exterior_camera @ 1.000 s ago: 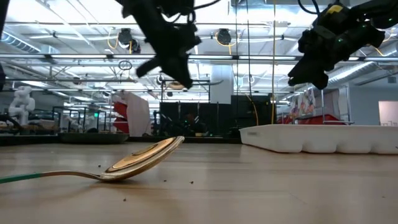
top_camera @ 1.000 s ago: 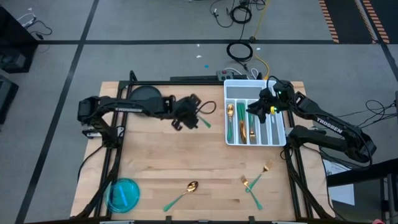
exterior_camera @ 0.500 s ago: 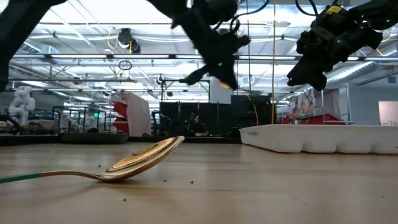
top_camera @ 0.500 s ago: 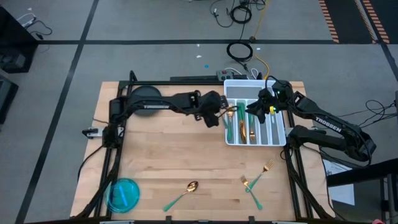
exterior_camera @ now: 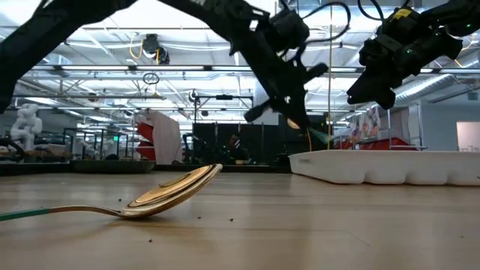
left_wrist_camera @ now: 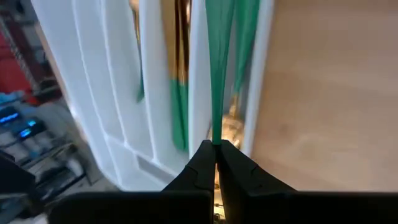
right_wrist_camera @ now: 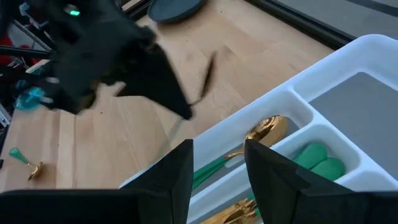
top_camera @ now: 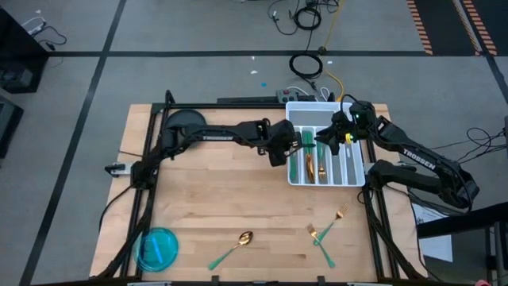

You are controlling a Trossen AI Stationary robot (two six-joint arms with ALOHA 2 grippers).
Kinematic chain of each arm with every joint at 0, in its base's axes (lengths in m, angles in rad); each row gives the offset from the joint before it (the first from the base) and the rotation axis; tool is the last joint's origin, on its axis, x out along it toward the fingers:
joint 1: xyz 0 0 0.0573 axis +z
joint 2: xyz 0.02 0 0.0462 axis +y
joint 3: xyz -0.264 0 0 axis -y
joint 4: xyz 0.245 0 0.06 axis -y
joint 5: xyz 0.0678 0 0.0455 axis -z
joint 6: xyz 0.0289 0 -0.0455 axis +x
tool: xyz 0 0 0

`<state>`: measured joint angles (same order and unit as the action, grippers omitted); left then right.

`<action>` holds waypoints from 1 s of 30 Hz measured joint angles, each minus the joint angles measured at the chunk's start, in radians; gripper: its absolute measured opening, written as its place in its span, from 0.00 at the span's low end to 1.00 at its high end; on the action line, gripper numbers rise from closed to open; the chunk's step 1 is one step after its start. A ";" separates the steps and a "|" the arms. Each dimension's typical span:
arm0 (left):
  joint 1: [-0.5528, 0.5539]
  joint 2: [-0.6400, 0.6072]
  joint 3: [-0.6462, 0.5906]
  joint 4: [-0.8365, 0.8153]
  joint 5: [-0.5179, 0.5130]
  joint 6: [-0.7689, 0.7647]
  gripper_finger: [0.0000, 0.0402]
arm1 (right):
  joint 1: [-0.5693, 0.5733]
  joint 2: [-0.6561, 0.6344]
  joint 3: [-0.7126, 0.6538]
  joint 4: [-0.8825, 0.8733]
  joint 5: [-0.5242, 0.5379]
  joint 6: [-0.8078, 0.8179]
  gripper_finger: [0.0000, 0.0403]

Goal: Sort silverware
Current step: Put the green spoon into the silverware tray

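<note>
My left gripper [top_camera: 279,149] is at the left rim of the white divided tray [top_camera: 327,184], shut on one green-handled piece of silverware [left_wrist_camera: 217,68] whose handle reaches out over the tray's left compartments. My right gripper [top_camera: 328,140] hangs open above the tray's middle, holding nothing. Inside the tray lie several gold-and-green pieces [top_camera: 308,163]. On the bare table a spoon [top_camera: 235,245] lies near the front edge and two forks [top_camera: 327,229] lie to its right. The low view shows that spoon [exterior_camera: 169,191] resting on its bowl. My left gripper pinches the piece's slim green handle [left_wrist_camera: 215,138] between its two fingertips [left_wrist_camera: 202,158], and the handle runs straight on from them. The piece is lifted clear and tilted, its green free end [exterior_camera: 319,137] lowest, just above the tray's rim. Its head sticks up on the other side of the fingertips.
A blue round dish [top_camera: 157,248] sits at the table's near left corner and a dark round plate [top_camera: 184,123] at the far left. The tray [exterior_camera: 390,166] stands at the far right. The table's middle is bare wood. Cables lie on the floor beyond.
My left arm has swung toward the table's right, carrying the piece from the table's middle to the tray's left rim, and has come lower over it. The piece's green end now points down at the tray.
</note>
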<state>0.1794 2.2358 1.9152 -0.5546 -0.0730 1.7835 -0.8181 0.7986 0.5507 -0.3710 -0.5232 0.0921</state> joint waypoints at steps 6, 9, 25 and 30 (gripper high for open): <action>0.005 0.023 0.002 0.094 0.003 0.013 0.01 | 0.000 0.000 0.000 0.000 -0.001 -0.004 0.35; 0.002 0.022 0.003 0.065 0.026 0.012 0.01 | 0.000 0.000 0.000 0.000 -0.001 -0.018 0.35; 0.017 0.046 0.002 0.086 0.155 0.013 0.01 | 0.000 0.000 0.000 0.007 0.001 -0.027 0.35; 0.021 0.078 0.002 0.139 0.171 0.013 0.01 | 0.000 0.000 0.000 0.008 0.001 -0.027 0.35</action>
<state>0.2008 2.3138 1.9175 -0.4160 0.0982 1.7966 -0.8176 0.7986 0.5507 -0.3630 -0.5217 0.0655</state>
